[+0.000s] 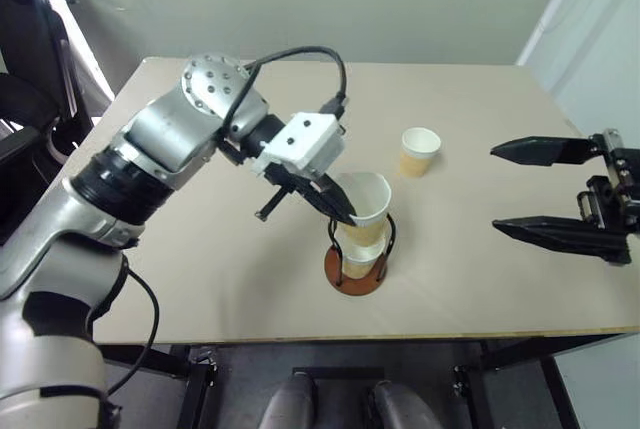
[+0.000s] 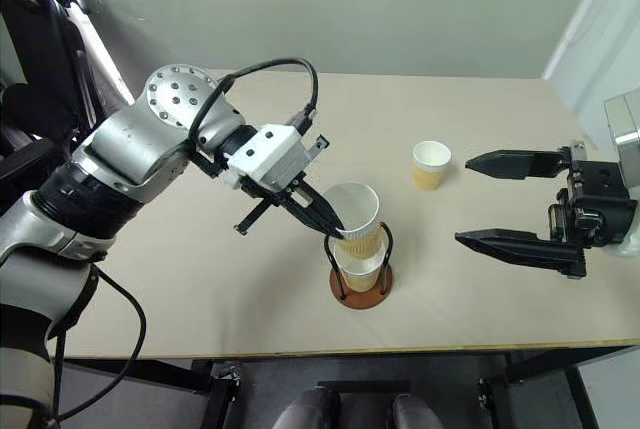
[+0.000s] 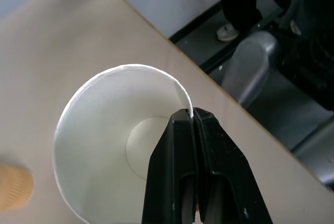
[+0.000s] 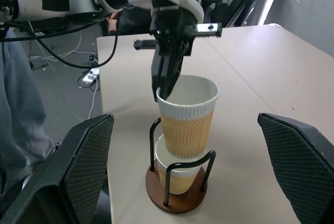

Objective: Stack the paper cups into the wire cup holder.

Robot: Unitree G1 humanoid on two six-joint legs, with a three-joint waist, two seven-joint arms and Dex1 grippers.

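My left gripper is shut on the rim of a tan-yellow paper cup, one finger inside and one outside. The cup hangs slightly tilted, its bottom just inside the top of the wire cup holder, whose brown disc base sits near the table's front edge. A second cup stands inside the holder, under the held one. The third cup stands upright on the table behind and to the right. To the right of the holder, above the table, my right gripper is open, its fingers wide apart and well away from the stack.
The beige table is bare around the holder, and its front edge runs just below the base. A black chair stands off the table's left side. A person's dark trousers and shoe show on the floor beyond the table edge.
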